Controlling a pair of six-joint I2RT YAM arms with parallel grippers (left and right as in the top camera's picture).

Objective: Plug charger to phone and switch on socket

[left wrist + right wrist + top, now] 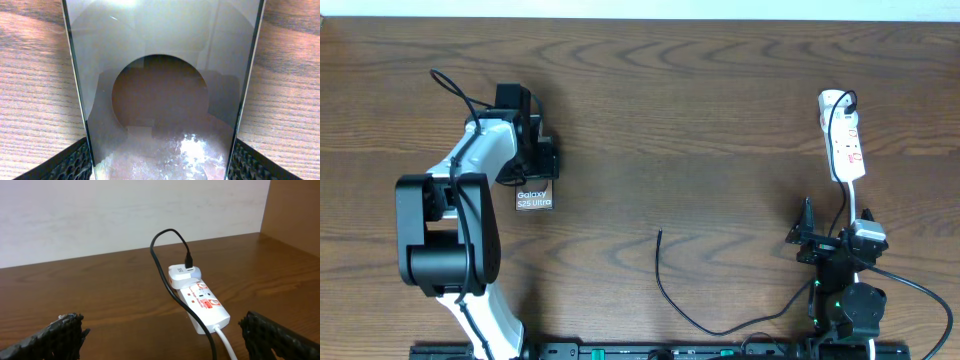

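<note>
The dark phone [534, 199] with white "Galaxy S25 Ultra" text lies at the left; its top end is hidden under my left gripper [532, 165]. In the left wrist view the phone [160, 100] fills the frame and both meshed fingers [70, 165] press against its long edges. The charger [665, 285], a thin black cable, ends in a free tip at mid-table and loops back right. The white socket [845, 145] lies at the far right, with the cable [160, 270] plugged into an adapter on it. My right gripper [835, 224] stands open just short of the socket [200, 300].
The socket's white cord [225, 340] runs back between the right fingers [55, 335]. A pale wall and a wooden side panel [295, 220] stand behind the socket. Wooden table [700, 120], bare but for the black cable, spans the middle between the arms.
</note>
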